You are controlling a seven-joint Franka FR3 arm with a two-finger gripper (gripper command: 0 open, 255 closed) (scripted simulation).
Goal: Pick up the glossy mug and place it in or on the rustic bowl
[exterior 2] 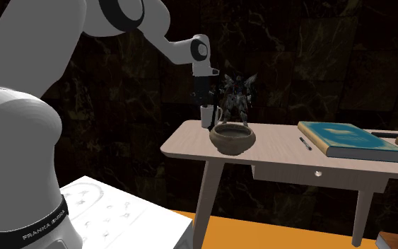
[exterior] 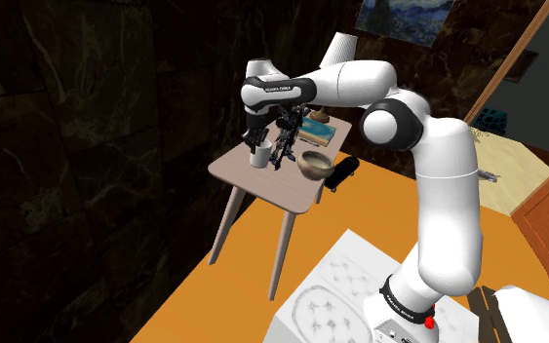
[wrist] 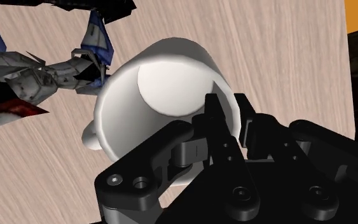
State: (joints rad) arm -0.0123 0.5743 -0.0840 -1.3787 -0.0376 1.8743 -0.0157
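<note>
White Franka arm [exterior: 448, 185] reaches from its stand [exterior: 331, 302] up and to the shoulder view's left, out over a small wooden worktop [exterior 2: 275, 145] with splayed legs and a drawer, standing on an orange floor [exterior: 253, 287]. On the worktop, a blue book [exterior 2: 349, 139] lies flat at the second exterior view's right end. A dark winged robot figurine [exterior 2: 236, 99] stands upright toward the other end. The brown rustic bowl [exterior 2: 232, 138] sits upright in front of it in that view, near the worktop's front edge.

The end effector [wrist: 229, 118] points down over the mug and we see it grasping the mug wall, one finger inside the rim and one outside. The white glossy mug [exterior 2: 207, 115] is upright just beside the figurine and just behind the bowl, apart from it. We cannot tell whether its base touches the worktop. A dark pen [exterior 2: 305, 143] lies between bowl and book.
</note>
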